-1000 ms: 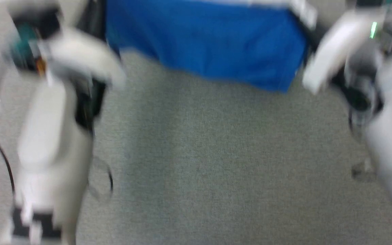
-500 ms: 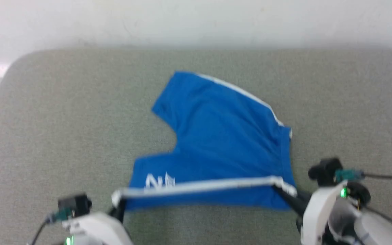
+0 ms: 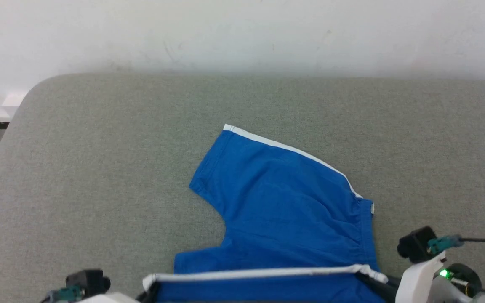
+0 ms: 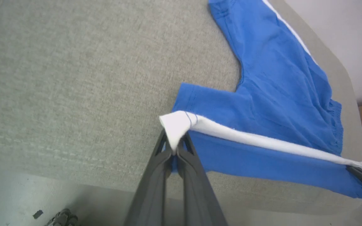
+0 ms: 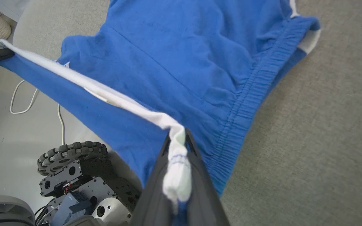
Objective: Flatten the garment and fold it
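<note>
Shorts (image 3: 284, 210) lie on grey pad (image 3: 99, 168), near white edge stretched between left gripper (image 4: 174, 151) and right gripper (image 5: 178, 138), both still clamped on its corners; both grippers moved and came lower.

Garment (image 3: 284, 206) soft matt blue cloth; tabletop (image 3: 99, 168) coarse grey woven fabric, matt.

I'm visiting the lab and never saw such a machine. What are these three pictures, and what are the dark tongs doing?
It's a two-armed robot. One picture looks down from its head; the other two come from cameras on its left and right wrists, looking along each arm's dark fingers. A pair of bright blue fabric shorts lies mostly on a grey cloth-covered surface. Each arm's jaws are shut on one end of the shorts' white trim, holding it stretched between them.
</note>
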Controlling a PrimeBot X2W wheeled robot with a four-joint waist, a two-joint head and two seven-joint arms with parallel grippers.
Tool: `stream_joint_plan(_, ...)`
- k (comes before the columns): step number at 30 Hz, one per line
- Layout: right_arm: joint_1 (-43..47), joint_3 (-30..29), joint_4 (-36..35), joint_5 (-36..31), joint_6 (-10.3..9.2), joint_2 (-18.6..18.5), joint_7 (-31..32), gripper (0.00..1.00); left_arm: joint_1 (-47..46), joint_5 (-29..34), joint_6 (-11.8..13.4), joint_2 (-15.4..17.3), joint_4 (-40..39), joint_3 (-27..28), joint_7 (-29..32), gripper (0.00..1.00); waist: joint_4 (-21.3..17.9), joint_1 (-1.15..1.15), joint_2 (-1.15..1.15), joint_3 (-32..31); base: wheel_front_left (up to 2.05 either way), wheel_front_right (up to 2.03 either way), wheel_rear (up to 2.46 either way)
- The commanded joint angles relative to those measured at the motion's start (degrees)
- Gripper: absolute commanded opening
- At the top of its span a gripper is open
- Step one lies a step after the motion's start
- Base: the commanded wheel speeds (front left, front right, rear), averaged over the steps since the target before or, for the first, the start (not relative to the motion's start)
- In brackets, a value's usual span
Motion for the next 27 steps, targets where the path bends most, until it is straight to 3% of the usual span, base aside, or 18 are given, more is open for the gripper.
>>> stream_joint_plan(1, -0.21, -1.88, 0.04, -0.77, -0.20, -0.26, 0.03, 0.00, -2.34, 0.71, -0.53, 1.00, -0.35, 0.85, -1.07, 0.00, -0.25, 0.00, 0.00, 0.44, 0.00, 0.00, 0.00)
stream_joint_plan(8, -3.02, -8.90, -0.63, -4.22, -0.20, 2.74, 3.17, 0.00, -18.21, 3.78, -5.91, 1.59, 3.84, -1.93, -4.31, 0.00, -1.16, 0.00, 0.00, 3.94, 0.00, 0.00, 0.00)
stream_joint_plan(21, -14.66, -15.73, 0.10, -10.81, -0.20, 11.77, 8.39, 0.00, -47.60, 8.14, -14.45, 0.15, 28.18, -6.31, -10.08, 0.00, -5.56, 0.00, 0.00, 16.26, 0.00, 0.00, 0.00)
stream_joint_plan(27, -17.06, -16.21, 0.56, -12.79, -0.20, 12.84, 9.13, 0.00, -55.97, 9.41, -16.42, -1.02, 36.70, -7.50, -12.66, 0.00, -6.48, 0.00, 0.00, 20.01, 0.00, 0.00, 0.00)
